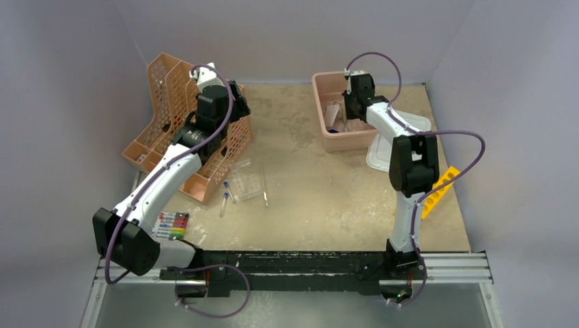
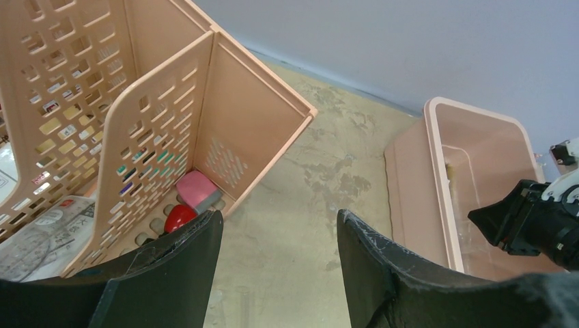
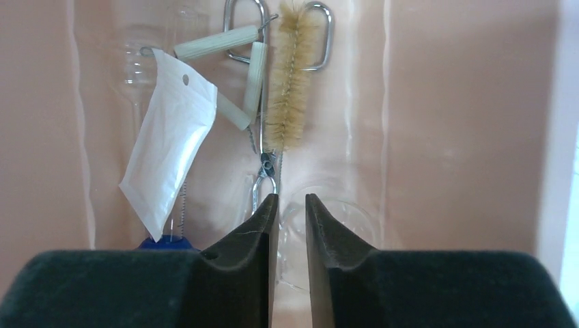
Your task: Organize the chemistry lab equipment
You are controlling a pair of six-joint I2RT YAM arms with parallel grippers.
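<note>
**Top external view.** The left arm [image 1: 164, 174] is being held stretched over the orange perforated plastic file organiser [image 1: 160, 102] at the table's far left. Its claw is being hidden by the wrist here, so its state cannot be told from this view. The right arm [image 1: 403, 157] is being held with its wrist inside the pink rectangular plastic bin [image 1: 321, 85] at the far centre-right. On the tan tabletop [image 1: 314, 205] between the arms, the clear plastic tube rack [image 1: 247, 179] is lying just beside the organiser. The blue-capped clear tubes [image 1: 224, 198] are lying at its near-left side, and a thin glass rod [image 1: 265, 194] is lying along its right edge. A pack of coloured markers [image 1: 171, 225] is lying near the left arm's base.

**Left wrist view.** The left gripper [image 2: 278, 219] is being held with its black fingers well apart and nothing between them, above bare tabletop between organiser and bin. A pink block [image 2: 196, 190] and a red rounded object [image 2: 179, 217] are lying in the organiser's end compartment.

**Right wrist view.** The right gripper [image 3: 291, 199] is being held inside the bin, its fingers parted by a narrow gap and clamped on nothing. Beyond the fingertips, a wire-handled bristle brush [image 3: 287, 75] is lying across the metal scissors-like forceps [image 3: 321, 27]. A white flat pouch [image 3: 164, 143] is partly covering the clear glass flask [image 3: 133, 65], whose blue base [image 3: 162, 241] is showing beside the left finger. A clear round dish [image 3: 334, 219] is lying beside the right finger.
</note>
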